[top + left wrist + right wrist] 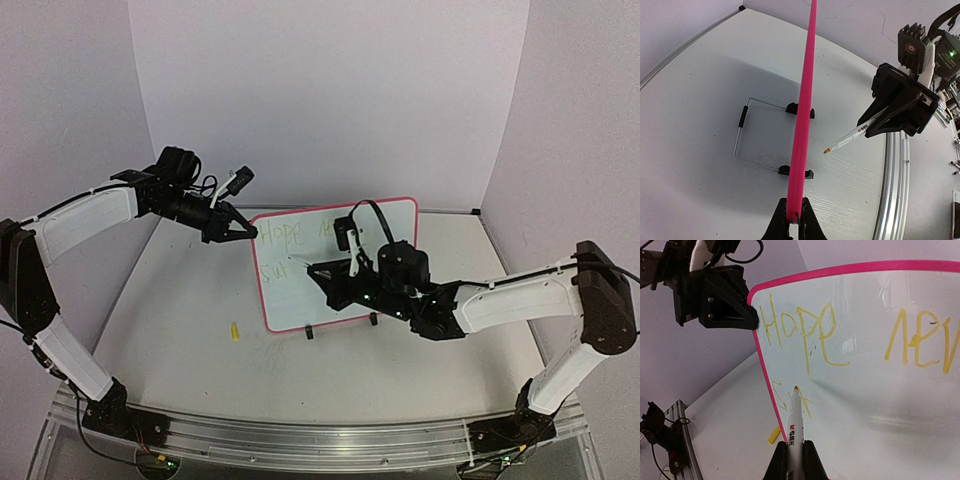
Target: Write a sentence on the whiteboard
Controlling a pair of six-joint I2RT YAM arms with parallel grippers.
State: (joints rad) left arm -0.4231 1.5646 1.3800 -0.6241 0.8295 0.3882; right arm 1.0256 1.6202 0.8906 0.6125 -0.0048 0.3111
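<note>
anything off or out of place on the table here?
One thing: a small yellow piece, likely the marker's cap, lies loose on the table beside the whiteboard's lower corner on the left arm's side. Nothing else stands out.

The top view looks down from above and behind; both wrist views sit close, sharing the whiteboard [880, 400].
</note>
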